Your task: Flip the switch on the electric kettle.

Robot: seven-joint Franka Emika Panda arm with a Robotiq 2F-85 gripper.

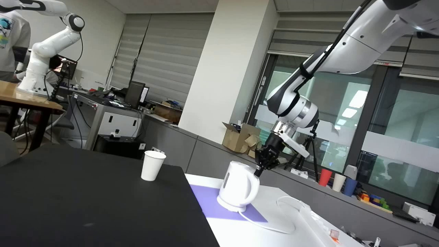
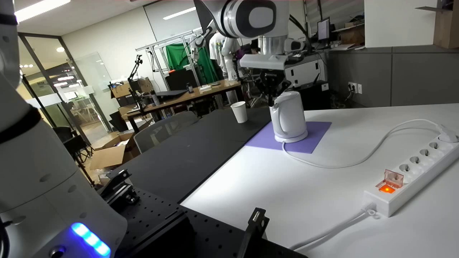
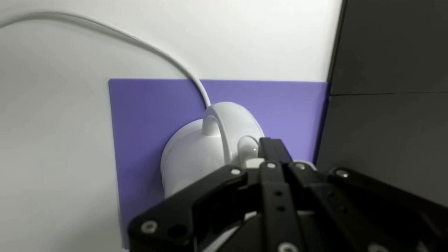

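The white electric kettle stands upright on a purple mat in both exterior views (image 1: pixel 230 185) (image 2: pixel 292 116) and in the wrist view (image 3: pixel 192 154). Its loop handle (image 3: pixel 238 119) faces up in the wrist view. An oval recess (image 3: pixel 247 147) shows on top of the handle, with a small cream-coloured piece (image 3: pixel 254 162) beside it, partly hidden by the fingers. I cannot tell for certain which part is the switch. My gripper (image 3: pixel 273 140) is shut and empty, its black fingertips together. The tips are at the top of the handle in both exterior views (image 1: pixel 259 171) (image 2: pixel 271 102); contact is unclear.
The purple mat (image 3: pixel 140 115) lies on a white table (image 2: pixel 358 200) beside a black table (image 2: pixel 186 154). A white paper cup (image 1: pixel 152 166) stands on the black table. The kettle's cord (image 2: pixel 337 167) runs to a white power strip (image 2: pixel 434 175) with a lit orange switch.
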